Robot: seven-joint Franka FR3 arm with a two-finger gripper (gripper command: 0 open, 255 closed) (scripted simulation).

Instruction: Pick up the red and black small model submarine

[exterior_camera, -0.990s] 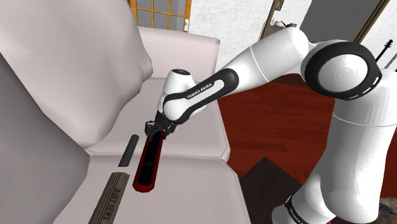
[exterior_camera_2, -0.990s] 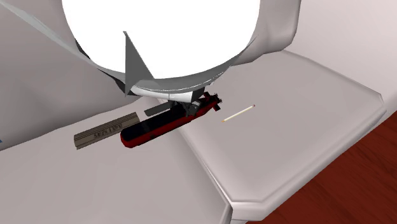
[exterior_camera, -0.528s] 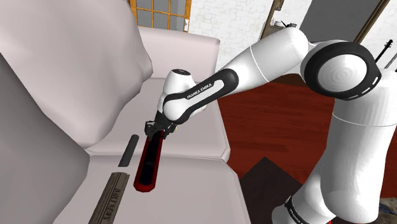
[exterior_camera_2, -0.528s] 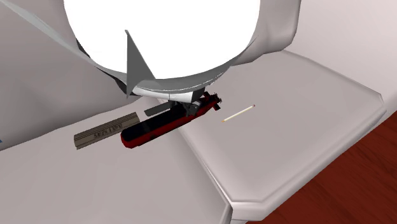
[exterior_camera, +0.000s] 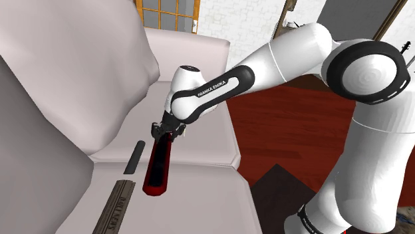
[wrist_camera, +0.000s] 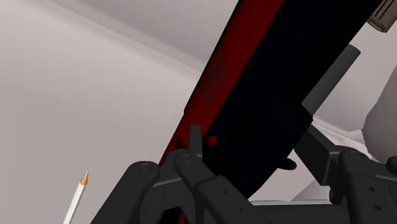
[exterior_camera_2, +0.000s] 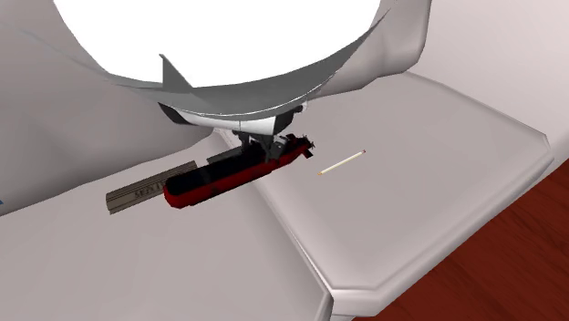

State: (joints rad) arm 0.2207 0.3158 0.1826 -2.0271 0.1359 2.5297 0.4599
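Observation:
The red and black model submarine (exterior_camera: 158,166) is long and slim, with a black top and a red hull. My gripper (exterior_camera: 165,131) is shut on its tail end, and the nose points along the sofa. In the second exterior view the submarine (exterior_camera_2: 228,175) hangs just above the pale seat cushion, under the gripper (exterior_camera_2: 258,146). Seen from the wrist, the submarine (wrist_camera: 254,95) runs away from the gripper (wrist_camera: 248,172), whose fingers clasp it on both sides.
A dark grey bar (exterior_camera: 136,157) and a lettered grey-brown strip (exterior_camera: 116,206) lie beside the submarine on the seat. A white pencil (exterior_camera_2: 342,162) lies on the neighbouring cushion. A large back cushion (exterior_camera: 66,66) rises at the shoulder view's left. Red-brown floor (exterior_camera: 286,133) lies past the sofa edge.
The arm has risen a little and lifted the submarine with it. In the second exterior view the submarine has shifted left and now overlaps the lettered strip.

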